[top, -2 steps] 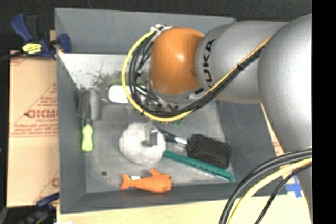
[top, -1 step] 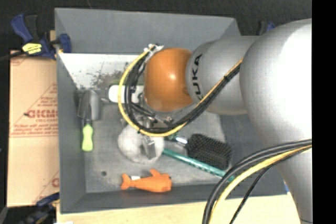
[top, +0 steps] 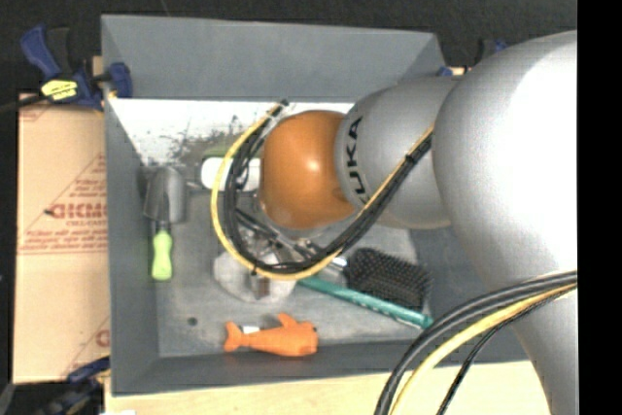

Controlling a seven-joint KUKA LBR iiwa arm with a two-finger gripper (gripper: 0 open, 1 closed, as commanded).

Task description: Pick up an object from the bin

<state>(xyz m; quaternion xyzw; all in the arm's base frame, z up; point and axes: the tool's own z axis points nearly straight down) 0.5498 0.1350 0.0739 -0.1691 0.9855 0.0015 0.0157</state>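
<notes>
1 pale lump [top: 231, 275] lies in the middle of the bin [top: 292, 63], under the end effector [top: 259, 283]; I cannot tell whether that is open or closed. Likely the descent step: next needs a firm grip, then lifting.

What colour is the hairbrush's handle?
Teal; the hairbrush handle shows best in the camera view.

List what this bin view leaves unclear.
In the camera view:
The white thing at the bin's back: mostly behind the orange cover; kind unclear.
The pale thing under the tool: crossed by cables; shape unclear.
The teal handle: left end under the cables; whether it joins the black brush unclear.
The bin's right side: covered by the arm.
</notes>
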